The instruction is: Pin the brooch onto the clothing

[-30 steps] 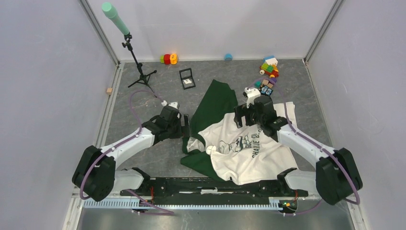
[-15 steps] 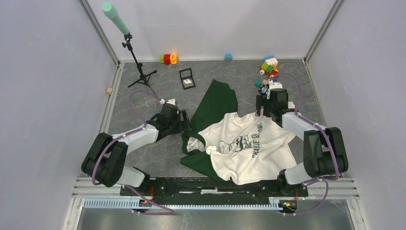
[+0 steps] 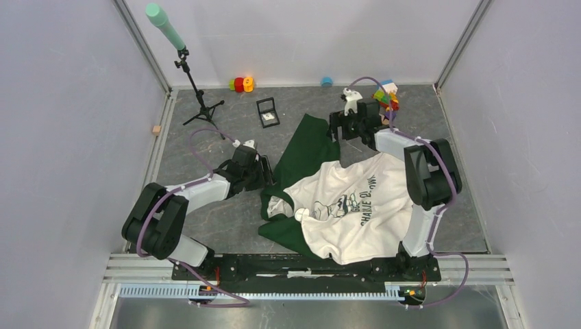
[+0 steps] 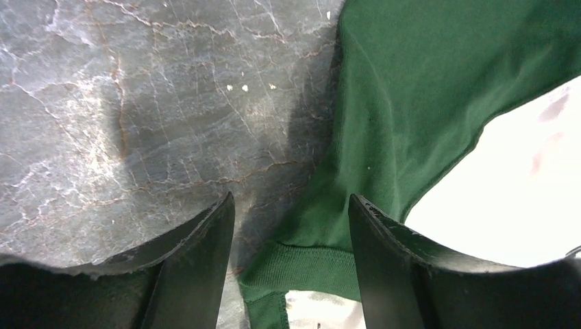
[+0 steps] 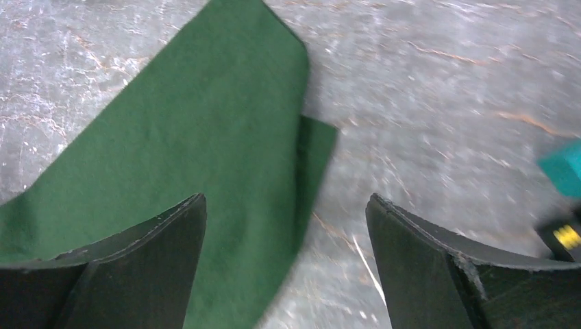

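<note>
Left gripper (image 4: 291, 199) gapes, the T-shirt (image 4: 425, 82) collar (image 4: 301, 264) between its fingers; right gripper (image 5: 286, 200) gapes above a sleeve (image 5: 205, 123). Shirt-arranging stage, I judge. Next needs the brooch pinned (it lies on the shirt by the collar).

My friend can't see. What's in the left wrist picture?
The open left gripper points down at the edge of a shirt. The shirt is dark green with a white part on the right, and it lies on a grey marbled table.

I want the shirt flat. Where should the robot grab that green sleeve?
Probably the green sleeve at its far end, coming straight down with the open right gripper. The sleeve lies flat on the table, and the fold at that edge gives the fingers something to pinch.
</note>
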